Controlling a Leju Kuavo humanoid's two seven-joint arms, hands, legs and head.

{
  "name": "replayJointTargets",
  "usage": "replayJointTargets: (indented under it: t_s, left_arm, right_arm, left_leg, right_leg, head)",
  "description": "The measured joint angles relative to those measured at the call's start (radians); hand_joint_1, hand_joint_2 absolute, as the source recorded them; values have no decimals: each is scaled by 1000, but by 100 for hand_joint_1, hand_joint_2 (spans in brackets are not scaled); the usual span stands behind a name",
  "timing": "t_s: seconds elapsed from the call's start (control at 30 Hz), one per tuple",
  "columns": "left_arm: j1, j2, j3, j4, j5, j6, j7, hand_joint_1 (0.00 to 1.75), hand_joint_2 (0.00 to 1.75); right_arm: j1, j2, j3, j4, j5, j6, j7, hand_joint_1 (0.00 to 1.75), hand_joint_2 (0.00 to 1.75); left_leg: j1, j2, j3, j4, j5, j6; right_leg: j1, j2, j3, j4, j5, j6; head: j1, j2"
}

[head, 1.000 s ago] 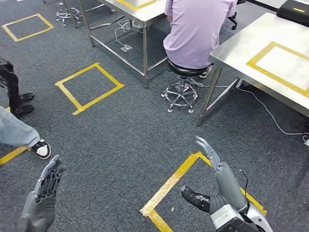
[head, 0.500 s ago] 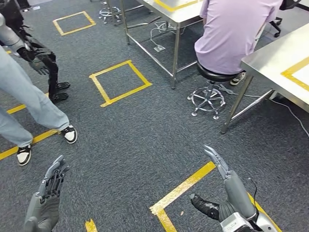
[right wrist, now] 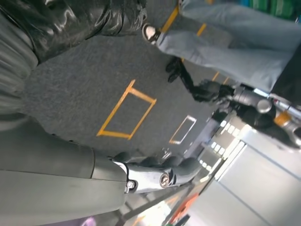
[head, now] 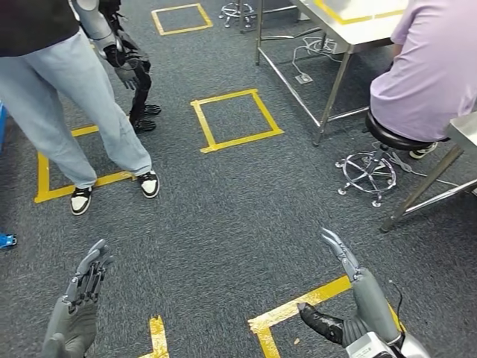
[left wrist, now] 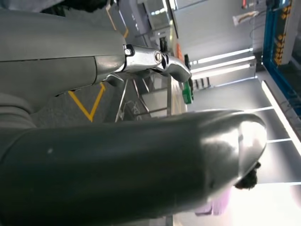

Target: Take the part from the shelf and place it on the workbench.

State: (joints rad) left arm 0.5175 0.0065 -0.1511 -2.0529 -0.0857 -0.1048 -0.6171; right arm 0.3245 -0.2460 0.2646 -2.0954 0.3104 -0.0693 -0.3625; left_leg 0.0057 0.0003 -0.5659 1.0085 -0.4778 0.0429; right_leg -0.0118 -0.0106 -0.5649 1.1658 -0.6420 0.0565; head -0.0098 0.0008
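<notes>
Shifted since the earlier frames: the whole head view, so the camera has swung left; the seated person [head: 433,74] now sits at the right edge and a standing person [head: 73,97] has come in at upper left. Camera motion, not motion of the things.

Landmark: tape square [head: 237,119] on the grey carpet.

- Left hand [head: 76,313]: well below and left of the square, low over the carpet. Fingers extended and close together, holding nothing. Judged carried at rest while the robot turns.
- Right hand [head: 354,306]: well below and right of the square, over a yellow tape corner [head: 292,313]. Fingers straight, thumb spread apart, palm free, nothing held; judged kept ready for a later pick.
- Standing person: left of the square, feet on a tape line.
- Second robot [head: 132,71]: left of the square, just behind that person.
- Seated person: right of the square, on a stool [head: 368,160].
- Steel table [head: 343,19]: above and right of the square.
- Shelf: left of the square, a blue corner just showing at the left edge of the head view. Part: whereabouts cannot be told from these views. Judged stage: early, robot turning towards the shelf; no pick begun.
</notes>
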Motion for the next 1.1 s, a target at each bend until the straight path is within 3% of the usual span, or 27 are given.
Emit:
replayJointTargets:
  t_s: [0.03,0.07,0.1,0.17,0.23,0.3,0.37,0.43,0.5,0.57,0.6,0.63,0.7,0.77,0.8,0.87,0.93,0.97,1.03,1.07,1.1]
  left_arm:
    - [0,2,-4,1,0,3,0,0,0]
    - [0,4,-7,1,2,7,0,0,0]
    - [1,6,-9,2,4,11,0,0,0]
    - [1,10,-13,3,8,19,1,0,0]
    - [1,15,-17,3,12,25,1,0,0]
    - [2,18,-20,3,15,29,2,0,0]
    - [6,22,-22,3,25,32,3,0,0]
    - [11,27,-19,3,37,34,4,0,0]
    - [14,30,-14,2,46,33,6,0,0]
    - [17,33,-11,2,50,33,10,0,0]
    - [19,34,-10,2,51,33,11,0,0]
    - [21,35,-8,2,52,33,13,0,0]
    - [23,37,-7,2,52,33,14,0,0]
    - [23,37,-6,2,53,33,15,0,0]
    - [24,36,-6,2,53,33,15,0,0]
    - [29,36,-3,0,55,31,15,0,0]
    - [35,29,4,-6,60,21,18,0,0]
    - [36,22,10,-10,63,11,20,0,0]
    - [38,6,26,-15,64,-16,23,0,0]
    - [40,-3,37,-16,65,-33,24,0,0]
    - [42,-11,50,-16,65,-50,24,0,0]
  right_arm:
    - [4,0,0,0,-2,1,0,0,175]
    - [8,0,0,0,-3,1,0,0,175]
    - [11,0,0,1,-4,2,0,0,175]
    - [13,0,0,1,-5,2,0,0,175]
    - [15,0,0,0,-6,2,0,0,175]
    - [17,0,0,-2,-6,3,1,0,175]
    - [15,0,0,-3,-3,7,7,0,175]
    - [7,0,5,-3,1,13,17,0,175]
    - [3,0,11,-2,5,17,25,0,175]
    - [2,0,15,0,6,18,29,0,175]
    - [-1,0,16,1,6,19,30,0,175]
    - [-3,0,18,2,6,19,31,0,175]
    - [-7,0,21,3,6,19,32,0,175]
    - [-10,0,21,3,6,19,32,0,175]
    - [-12,0,22,3,7,19,32,0,175]
    - [-18,1,25,4,7,19,33,0,175]
    - [-26,1,30,6,7,19,35,0,175]
    - [-29,1,33,8,9,19,37,0,175]
    - [-36,1,43,14,14,20,45,0,175]
    - [-41,1,50,17,16,21,49,0,175]
    - [-47,1,57,21,18,20,52,0,175]
  left_leg:
    - [-1,-13,-2,1,1,1]
    - [-1,-26,-2,1,1,2]
    - [-2,-39,-2,2,1,2]
    - [-2,-67,0,4,2,1]
    - [-1,-92,-4,8,3,-6]
    - [3,-116,-15,8,10,-20]
    - [8,-130,-23,7,15,-35]
    - [5,-88,-42,46,-11,-44]
    - [4,-30,-95,163,-78,-52]
    - [8,-14,-146,277,-125,-60]
    - [10,-11,-147,287,-120,-63]
    - [13,-6,-127,255,-97,-66]
    - [14,27,-51,119,-39,-69]
    - [12,54,-2,25,-15,-59]
    - [8,56,2,14,-18,-50]
    - [6,34,-1,12,-15,-32]
    - [6,16,-2,8,-10,-19]
    - [7,7,-1,7,-8,-14]
    - [1,-15,-3,7,-8,-8]
    - [-3,-27,-3,7,-9,-5]
    - [-7,-41,-2,7,-10,-3]
  right_leg:
    - [0,8,-32,62,-20,0]
    - [1,9,-55,99,-23,-1]
    - [1,10,-61,99,-6,-2]
    - [0,28,-22,-9,73,-8]
    - [-3,76,28,-128,120,-15]
    - [-3,99,47,-166,120,-21]
    - [-2,75,54,-176,126,-30]
    - [-5,46,60,-189,134,-41]
    - [-5,13,62,-193,136,-46]
    - [-4,-21,61,-193,135,-48]
    - [-4,-37,61,-193,134,-47]
    - [-5,-52,62,-192,132,-45]
    - [-5,-78,65,-188,125,-35]
    - [-2,-98,64,-181,115,-21]
    - [0,-106,66,-180,111,-14]
    - [-3,-113,75,-184,108,-1]
    - [-8,-72,66,-158,83,8]
    - [-9,-41,43,-113,55,10]
    - [-6,-2,-26,29,-7,4]
    - [-3,4,-59,89,-22,-1]
    - [0,7,-80,116,-17,-8]
  head:
    - [2,0]
    - [2,0]
    - [2,0]
    - [2,0]
    - [2,0]
    - [1,0]
    - [0,0]
    - [-4,0]
    - [-8,0]
    - [-10,0]
    - [-9,0]
    - [-10,0]
    - [-10,0]
    - [-8,0]
    - [-6,0]
    - [-4,0]
    - [-3,0]
    - [-1,0]
    - [2,0]
    - [3,0]
    - [3,0]
